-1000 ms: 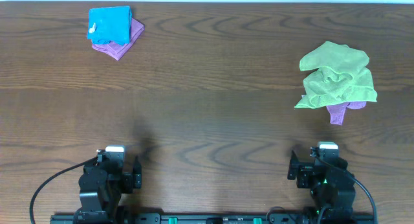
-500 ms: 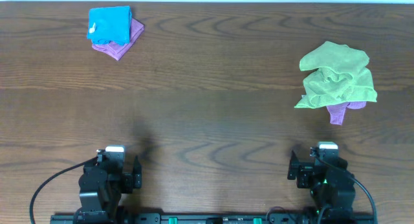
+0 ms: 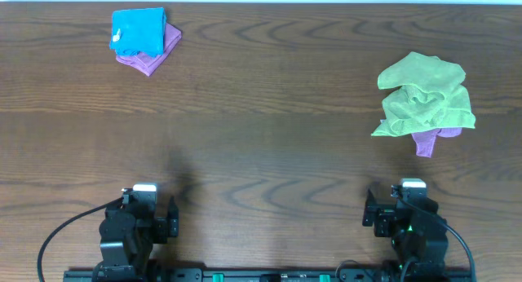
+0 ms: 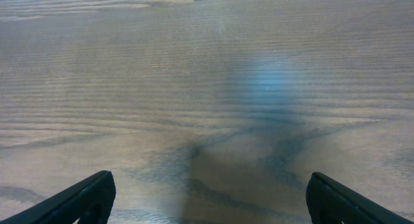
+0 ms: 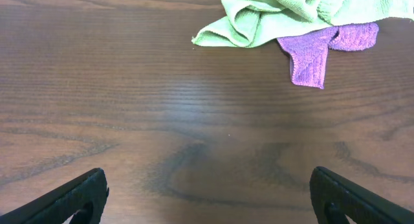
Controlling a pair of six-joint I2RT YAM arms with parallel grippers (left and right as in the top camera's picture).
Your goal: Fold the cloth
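Observation:
A crumpled green cloth (image 3: 426,94) lies at the right of the table, on top of a purple cloth (image 3: 427,139) whose corner sticks out below it. Both show in the right wrist view, green (image 5: 284,10) above purple (image 5: 317,49). A folded blue cloth (image 3: 137,31) sits on a folded purple cloth (image 3: 151,60) at the far left. My left gripper (image 4: 207,198) is open and empty over bare wood near the front edge. My right gripper (image 5: 207,198) is open and empty, well short of the green cloth.
The dark wooden table (image 3: 261,152) spans the whole view. Both arm bases (image 3: 134,229) (image 3: 408,225) sit at the front edge. A white strip runs along the back edge.

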